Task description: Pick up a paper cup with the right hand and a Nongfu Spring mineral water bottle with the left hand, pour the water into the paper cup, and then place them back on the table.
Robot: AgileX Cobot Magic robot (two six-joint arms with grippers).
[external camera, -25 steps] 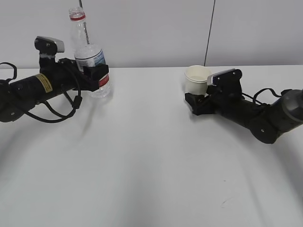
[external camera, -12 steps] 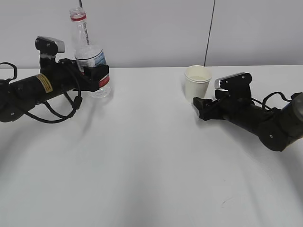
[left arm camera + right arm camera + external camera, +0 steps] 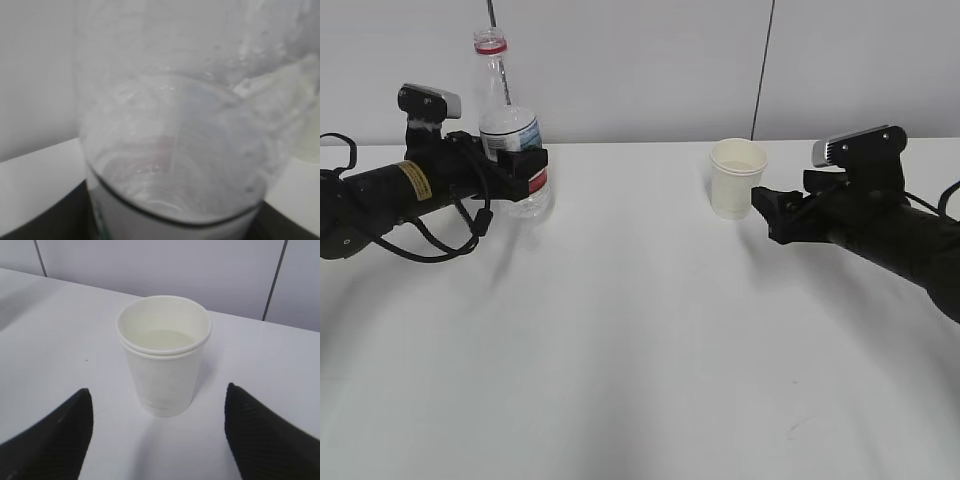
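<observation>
The right wrist view shows the right hand (image 3: 157,435) with its fingers (image 3: 52,437) spread wide apart; the paper cup (image 3: 163,355) stands upright on the tabletop (image 3: 60,320) beyond the fingertips, centred on the gap and touching neither finger. This view shows the cup interior: water (image 3: 162,338) lies in the lower part, and the rim appears doubled, as of two nested cups.

The exterior view shows the right hand (image 3: 767,212) low over the tabletop (image 3: 640,350), just beside the paper cup (image 3: 737,178) and apart from it. A grey-silver block (image 3: 857,146) sits on its wrist.

On the left of that view, the left hand (image 3: 525,168) has its fingers closed on the lower body of the Nongfu Spring mineral water bottle (image 3: 510,130), which stands upright and capless near the far edge of the tabletop. A red neck ring (image 3: 490,44) and a red-and-white label are visible; the writing on them and on the yellow sticker (image 3: 415,177) is too small to read.

The left wrist view shows the bottle (image 3: 175,150) at close range, blurred, its clear wall beaded with droplets. The dark fingers show at the bottom, on both sides of the bottle.
</observation>
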